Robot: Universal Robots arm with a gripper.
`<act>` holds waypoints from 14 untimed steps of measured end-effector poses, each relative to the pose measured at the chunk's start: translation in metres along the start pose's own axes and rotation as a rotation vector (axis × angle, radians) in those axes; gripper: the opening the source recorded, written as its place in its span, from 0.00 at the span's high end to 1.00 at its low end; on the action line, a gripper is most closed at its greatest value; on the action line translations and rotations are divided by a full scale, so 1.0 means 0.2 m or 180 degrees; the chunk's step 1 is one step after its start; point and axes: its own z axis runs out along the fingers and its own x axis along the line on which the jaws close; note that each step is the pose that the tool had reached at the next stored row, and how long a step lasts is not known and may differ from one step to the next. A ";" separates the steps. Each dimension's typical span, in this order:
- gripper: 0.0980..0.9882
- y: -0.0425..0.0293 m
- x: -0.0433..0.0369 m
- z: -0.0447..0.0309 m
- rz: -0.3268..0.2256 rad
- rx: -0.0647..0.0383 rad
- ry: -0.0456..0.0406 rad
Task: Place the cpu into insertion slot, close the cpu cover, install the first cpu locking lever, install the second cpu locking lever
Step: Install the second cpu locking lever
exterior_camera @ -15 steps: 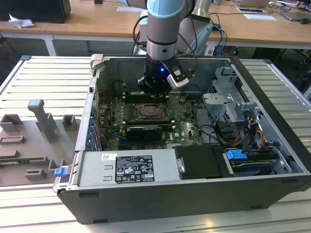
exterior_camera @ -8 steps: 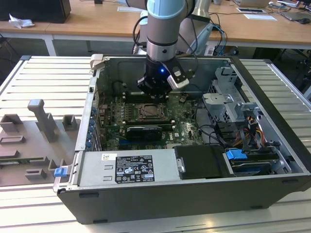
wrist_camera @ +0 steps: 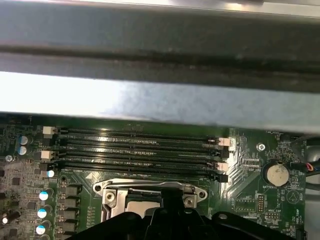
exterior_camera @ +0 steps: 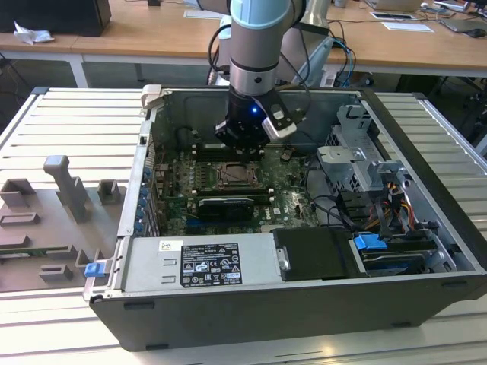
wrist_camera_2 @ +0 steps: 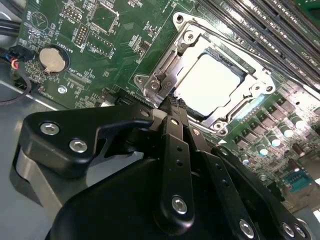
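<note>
While the gripper [wrist_camera_2: 171,102] hangs low inside the open case [exterior_camera: 426,190], its fingers [wrist_camera_2: 175,150] look pressed together with nothing between them, their tip at the rim of the slot [wrist_camera_2: 165,75]; the cpu [wrist_camera_2: 207,82] lies flat in the slot, just past that tip, its pale top showing through the window of the cover [wrist_camera_2: 260,85], which lies down over it; in the exterior view the slot [exterior_camera: 230,174] sits right under the gripper [exterior_camera: 242,146], mid-board. Memory slots [wrist_camera: 140,150] run close along one side of the slot [wrist_camera: 150,192], and the case wall [wrist_camera: 160,100] rises just behind them; a coin cell [wrist_camera_2: 53,58] sits well apart on the other side, with open board between. The cpu is square, with no long axis; its edges run in line with the cover's frame; whether the levers are latched I cannot tell.
</note>
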 end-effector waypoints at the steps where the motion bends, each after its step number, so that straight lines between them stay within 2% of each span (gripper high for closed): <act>1: 0.99 0.002 -0.001 -0.036 0.0000 0.0000 0.0000; 2: 0.99 0.004 -0.001 -0.065 0.0000 0.0000 0.0000; 4: 0.99 0.006 -0.002 -0.087 0.0000 0.0000 0.0000; 10: 0.99 -0.014 0.000 -0.088 -0.0001 0.0000 0.0000; 14: 0.99 -0.048 0.002 -0.090 0.0000 0.0000 0.0000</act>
